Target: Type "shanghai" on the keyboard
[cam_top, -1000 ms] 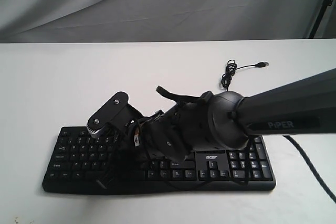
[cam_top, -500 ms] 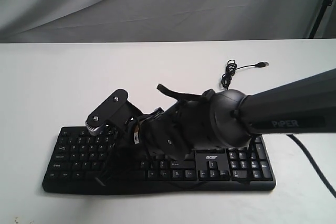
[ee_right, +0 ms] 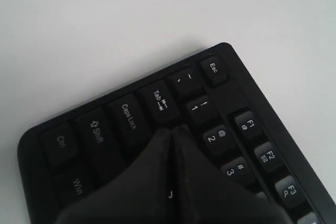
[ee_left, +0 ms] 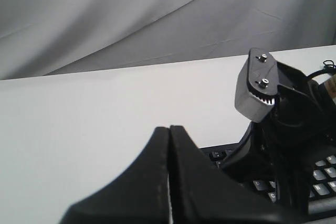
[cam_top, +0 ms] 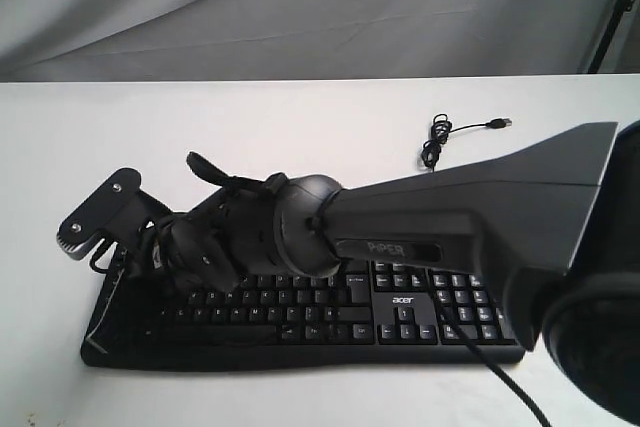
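Note:
The black keyboard [cam_top: 420, 302] lies on the white table, near its front edge. My right arm [cam_top: 300, 232] reaches across it to its left end and hides most of the left keys. In the right wrist view my right gripper [ee_right: 171, 129] is shut with nothing in it. Its tips stand just below the Tab key [ee_right: 160, 102], between Caps Lock [ee_right: 129, 116] and the 1 key, low over the keys; contact cannot be told. My left gripper [ee_left: 169, 128] is shut and empty above bare table, beside the keyboard's [ee_left: 320, 174] left end.
The keyboard's thin black USB cable [cam_top: 436, 142] lies coiled behind it, with its plug [cam_top: 498, 123] loose on the table. The right arm's wrist camera [cam_top: 100, 212] sticks up at the left. A grey cloth backdrop hangs behind the white table [cam_top: 150, 127].
My right arm has swept left along the keyboard, from about its middle to its left end. The keys at the middle now show again.

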Robot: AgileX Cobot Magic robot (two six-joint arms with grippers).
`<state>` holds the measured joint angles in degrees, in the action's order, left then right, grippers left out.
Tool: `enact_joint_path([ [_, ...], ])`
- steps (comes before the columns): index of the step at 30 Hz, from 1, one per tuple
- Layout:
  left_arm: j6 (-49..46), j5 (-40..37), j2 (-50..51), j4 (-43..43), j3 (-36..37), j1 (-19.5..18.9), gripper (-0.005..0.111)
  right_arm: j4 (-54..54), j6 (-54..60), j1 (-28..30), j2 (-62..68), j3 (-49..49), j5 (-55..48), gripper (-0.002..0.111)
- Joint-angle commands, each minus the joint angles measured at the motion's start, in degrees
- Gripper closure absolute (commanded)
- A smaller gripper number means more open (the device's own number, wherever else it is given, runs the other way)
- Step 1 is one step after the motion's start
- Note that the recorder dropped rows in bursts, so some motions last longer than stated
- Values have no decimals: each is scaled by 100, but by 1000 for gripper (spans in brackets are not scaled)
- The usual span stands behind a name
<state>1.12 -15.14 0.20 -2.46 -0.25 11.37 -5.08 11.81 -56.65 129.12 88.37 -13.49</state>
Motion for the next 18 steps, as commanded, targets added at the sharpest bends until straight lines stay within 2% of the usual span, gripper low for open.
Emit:
enact_joint_path([
  [1,16,27,-20,-4,25,23,107,-4,42,-67,15,39,16,108],
  [18,16,27,-20,-4,25,23,107,-4,42,-47,208,39,10,108],
])
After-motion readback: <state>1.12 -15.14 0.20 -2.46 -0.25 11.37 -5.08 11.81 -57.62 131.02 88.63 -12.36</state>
